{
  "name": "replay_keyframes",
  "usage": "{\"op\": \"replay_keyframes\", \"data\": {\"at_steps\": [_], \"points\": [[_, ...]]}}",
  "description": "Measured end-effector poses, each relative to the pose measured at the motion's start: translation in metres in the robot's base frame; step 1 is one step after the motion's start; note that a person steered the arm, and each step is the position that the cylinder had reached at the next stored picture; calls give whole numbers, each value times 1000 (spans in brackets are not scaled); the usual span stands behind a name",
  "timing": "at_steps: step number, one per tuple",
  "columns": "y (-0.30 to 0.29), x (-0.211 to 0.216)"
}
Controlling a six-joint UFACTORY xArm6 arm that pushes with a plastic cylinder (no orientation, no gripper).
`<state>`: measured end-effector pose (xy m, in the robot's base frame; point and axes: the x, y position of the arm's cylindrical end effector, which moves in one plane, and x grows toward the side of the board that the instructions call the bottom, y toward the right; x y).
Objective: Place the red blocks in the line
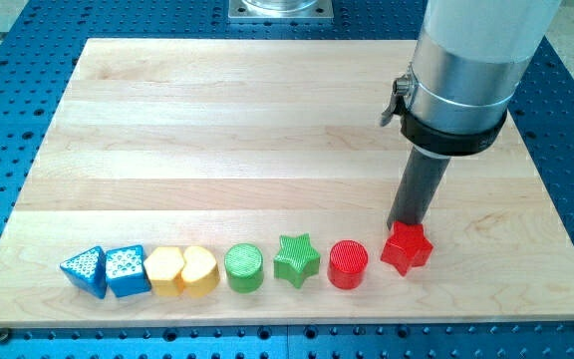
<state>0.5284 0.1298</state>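
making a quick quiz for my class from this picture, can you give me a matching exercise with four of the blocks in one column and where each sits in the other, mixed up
Column one:
1. red star
2. red cylinder
3. green star
4. blue triangle

Column two:
A. at the row's end on the view's left
B. between the green cylinder and the red cylinder
C. at the row's end on the view's right, right below my tip
D. between the two stars

Pairs: 1-C, 2-D, 3-B, 4-A
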Motion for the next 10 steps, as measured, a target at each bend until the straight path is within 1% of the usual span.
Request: {"op": "replay_keyframes", "data": {"at_steps": [1, 2, 4, 5, 6, 7, 8, 10], "points": [[16, 6], [18, 22], [25, 22], [51, 42], [67, 71], [48, 75], [17, 75], [11, 74]]}}
